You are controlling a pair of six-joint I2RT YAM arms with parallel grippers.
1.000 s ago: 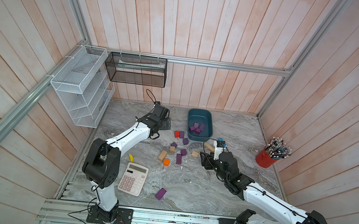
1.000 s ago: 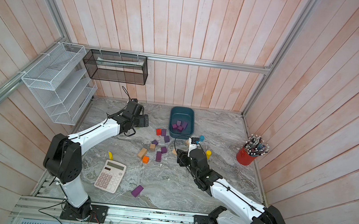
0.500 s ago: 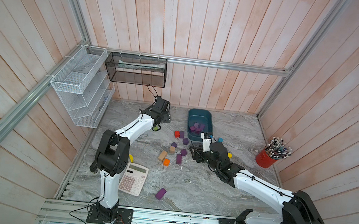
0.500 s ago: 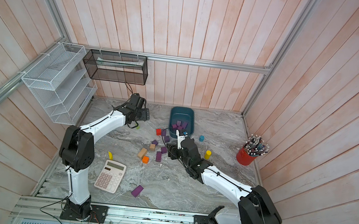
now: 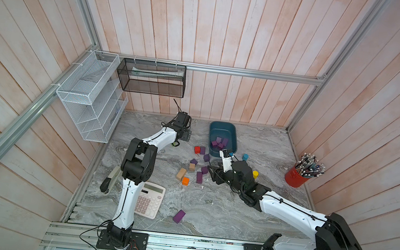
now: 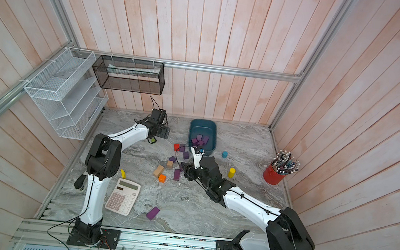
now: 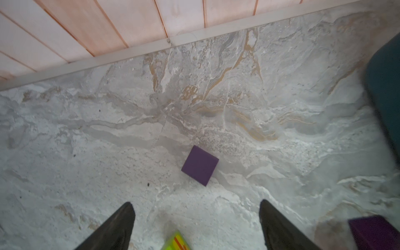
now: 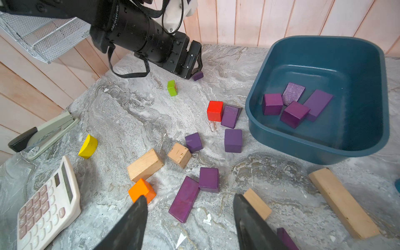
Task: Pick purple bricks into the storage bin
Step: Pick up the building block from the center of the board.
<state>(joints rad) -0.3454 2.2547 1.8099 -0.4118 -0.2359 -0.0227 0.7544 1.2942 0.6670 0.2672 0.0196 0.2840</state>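
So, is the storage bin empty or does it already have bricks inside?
Not empty: the storage bin holds four purple bricks on its floor, seen in the right wrist view.

Four purple bricks in bin

Both arms reach forward, left claw and right claw gaping empty.

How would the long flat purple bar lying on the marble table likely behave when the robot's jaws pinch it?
The long purple bar looks like rigid painted wood, so it probably won't flex. Lying flat, it shouldn't roll. Gripped near one end, it may pivot; its matte faces look easy to hold.
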